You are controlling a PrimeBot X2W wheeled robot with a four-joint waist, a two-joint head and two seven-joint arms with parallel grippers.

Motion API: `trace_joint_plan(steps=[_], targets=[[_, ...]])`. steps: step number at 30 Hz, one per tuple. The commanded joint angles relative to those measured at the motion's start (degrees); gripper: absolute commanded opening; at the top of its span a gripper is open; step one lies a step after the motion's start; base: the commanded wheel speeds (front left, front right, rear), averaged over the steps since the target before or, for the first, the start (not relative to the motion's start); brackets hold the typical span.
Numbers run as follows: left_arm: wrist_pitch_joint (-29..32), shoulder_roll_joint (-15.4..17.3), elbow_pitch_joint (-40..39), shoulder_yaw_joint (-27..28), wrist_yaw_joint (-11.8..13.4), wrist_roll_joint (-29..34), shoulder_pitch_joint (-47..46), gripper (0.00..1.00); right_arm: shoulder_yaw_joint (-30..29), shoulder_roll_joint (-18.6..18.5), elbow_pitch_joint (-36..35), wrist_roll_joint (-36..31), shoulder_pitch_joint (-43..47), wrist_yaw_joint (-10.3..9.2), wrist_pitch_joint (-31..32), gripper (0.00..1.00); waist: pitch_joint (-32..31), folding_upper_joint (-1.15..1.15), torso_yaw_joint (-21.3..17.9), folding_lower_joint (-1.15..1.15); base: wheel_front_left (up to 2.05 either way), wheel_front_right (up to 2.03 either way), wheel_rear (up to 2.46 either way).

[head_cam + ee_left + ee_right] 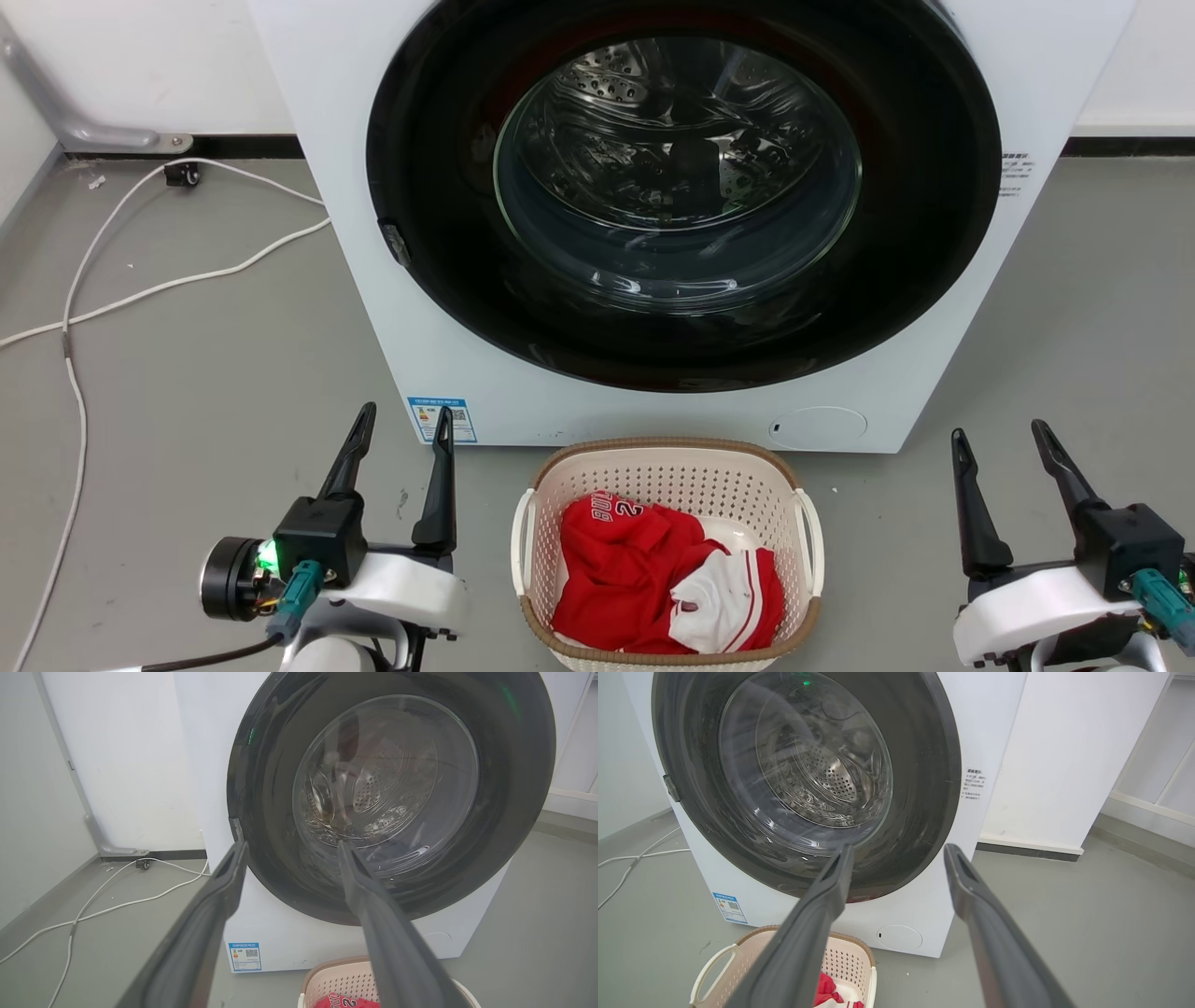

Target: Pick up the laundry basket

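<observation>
The laundry basket (667, 476) is cream-white and perforated, with a brown rim and white side handles. It stands on the grey floor just in front of the washer and holds red and white clothes (667, 583). Part of the basket (341, 980) shows at the bottom of the left wrist view, and the basket (738, 963) shows at the lower left of the right wrist view. My left gripper (403, 420) is open, left of the basket and apart from it. My right gripper (1001, 435) is open, right of the basket, holding nothing.
A white front-loading washer (355, 215) with a shut dark round door (681, 191) stands right behind the basket. White cables (140, 289) trail across the floor at the left. A white wall and baseboard run behind, and a white panel (1064, 756) stands right of the washer.
</observation>
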Motion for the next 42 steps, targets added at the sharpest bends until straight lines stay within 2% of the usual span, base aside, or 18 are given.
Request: trace_joint_plan(steps=[1,27,35,42], targets=[[-0.55,-0.27,-0.07,-0.03,0.04,1.27,-0.49,1.00,0.08,0.23,-0.13,-1.15,0.27,-0.04,-0.52,1.00,0.08,0.00,0.04,0.00,0.00,0.00,0.00],[-0.88,-0.79,-0.26,1.37,-0.25,2.46,-1.65,1.00,-0.03,0.24,1.17,-0.46,-2.05,-0.04,-1.17,1.00,2.93,0.00,-0.43,0.00,0.00,0.00,0.00],[-0.83,-0.80,1.64,2.25,-0.90,1.79,-5.31,1.00,-0.21,0.24,2.54,0.45,-5.63,-0.04,-0.02,1.00,7.61,0.00,-0.77,0.00,0.00,0.00,0.00],[-0.84,-0.36,8.14,3.33,-2.52,-0.20,-12.71,1.00,-0.03,0.23,6.17,0.96,-12.07,-0.04,2.24,1.00,14.03,0.00,-1.42,0.00,0.00,0.00,0.00]])
